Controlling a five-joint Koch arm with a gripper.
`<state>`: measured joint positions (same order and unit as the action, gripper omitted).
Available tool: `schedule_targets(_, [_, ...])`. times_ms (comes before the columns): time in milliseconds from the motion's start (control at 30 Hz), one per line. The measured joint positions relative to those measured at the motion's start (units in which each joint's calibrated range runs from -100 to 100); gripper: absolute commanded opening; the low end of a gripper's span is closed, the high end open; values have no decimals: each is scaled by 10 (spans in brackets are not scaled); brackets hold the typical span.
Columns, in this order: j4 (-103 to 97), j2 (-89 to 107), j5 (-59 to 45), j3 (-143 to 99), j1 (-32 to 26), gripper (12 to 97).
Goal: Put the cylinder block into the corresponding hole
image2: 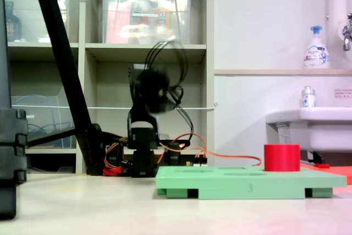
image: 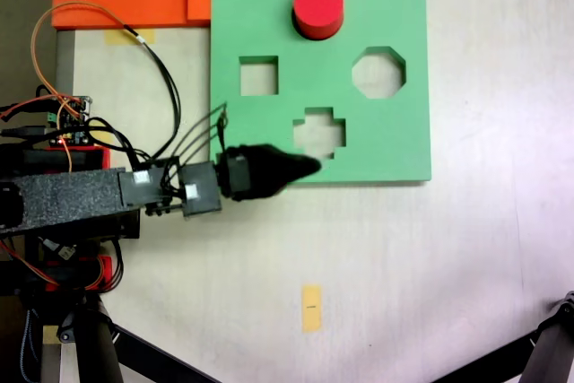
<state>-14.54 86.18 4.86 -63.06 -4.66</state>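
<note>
Looming black at the left edge of the low fixed view stands a tripod leg (image2: 60, 53), closest of anything to that lens, with the pale table (image: 430, 275) stretching out beyond it. Next in size is the green foam board (image: 260, 15), lying flat with its cut-outs showing from above: a square, an octagon and a cross-shaped one. On it, near its far edge in the top-down fixed view, sits the cylinder block (image: 318, 8); from the side it stands upright on the board's right end (image2: 281, 157), rising well above the surface. Whether it is seated in the round hole or only resting over it, I cannot say; no round opening is visible anywhere else on the board.

If the block is merely perched, I would worry about the arm clipping it sideways on approach and rolling it off the edge, since foam that light gives no resistance. A skewed grip could also jam it crooked in the opening.

Over the board's near edge hangs the gripper (image: 309, 167), held up in the air (image2: 153, 89) and well apart from the block. Its jaws overlap into one dark, blurred point, so I cannot tell whether they are apart or together; nothing appears to be held.
</note>
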Motion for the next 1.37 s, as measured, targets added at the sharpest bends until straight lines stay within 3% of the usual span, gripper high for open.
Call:
schedule_targets(433, [58, 133, -33, -353, 22, 445])
schedule_targets(767, [70, 134, -59, -358, 31, 497])
schedule_targets(1367, [70, 134, -59, -358, 31, 498])
